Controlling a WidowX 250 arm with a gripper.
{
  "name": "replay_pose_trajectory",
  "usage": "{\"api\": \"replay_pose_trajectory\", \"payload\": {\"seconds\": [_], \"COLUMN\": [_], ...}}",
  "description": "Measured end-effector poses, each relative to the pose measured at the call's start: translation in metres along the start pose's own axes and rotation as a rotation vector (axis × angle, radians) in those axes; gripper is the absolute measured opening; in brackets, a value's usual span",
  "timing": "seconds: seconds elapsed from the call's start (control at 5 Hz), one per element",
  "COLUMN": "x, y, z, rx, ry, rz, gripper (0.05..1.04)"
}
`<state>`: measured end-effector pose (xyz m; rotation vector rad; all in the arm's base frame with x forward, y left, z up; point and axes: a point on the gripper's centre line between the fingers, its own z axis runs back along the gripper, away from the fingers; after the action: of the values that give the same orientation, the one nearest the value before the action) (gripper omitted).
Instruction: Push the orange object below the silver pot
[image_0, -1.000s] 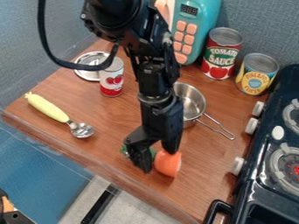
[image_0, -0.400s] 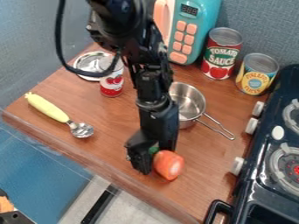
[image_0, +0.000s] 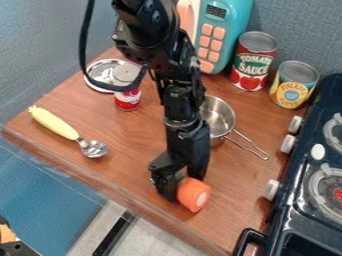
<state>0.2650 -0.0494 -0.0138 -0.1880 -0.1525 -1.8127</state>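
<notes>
On the desk (image_0: 123, 132), an orange toy vegetable (image_0: 195, 195) is touched by the gripper (image_0: 180, 186), and the silver saucepan (image_0: 219, 119) is partly hidden behind the arm (image_0: 182, 102).

The pot (image_0: 219, 116) sits between spoon (image_0: 65, 129) and stove (image_0: 292, 200).

The black arm (image_0: 177, 95) is let down from the far side, its lower part held nearly upright; the gripper (image_0: 182, 185) is pointed downward near the middle, its fingers (image_0: 198, 165) set apart.
</notes>
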Motion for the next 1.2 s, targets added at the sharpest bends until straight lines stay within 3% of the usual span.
{"api": "replay_pose_trajectory", "payload": {"seconds": [0.4,0.6,0.8,1.0,1.2], "x": [-0.003,-0.004,-0.005,-0.007,-0.005], "y": [-0.004,-0.009,-0.010,-0.015,-0.019], "z": [0.001,0.004,0.011,0.031,0.053], "rx": [0.005,0.011,0.044,0.100,0.187], "ry": [0.030,0.060,0.085,0.180,0.387], "rz": [-0.056,-0.092,-0.112,-0.136,-0.137], "gripper": [0.364,0.196,0.174,0.173,0.173]}}
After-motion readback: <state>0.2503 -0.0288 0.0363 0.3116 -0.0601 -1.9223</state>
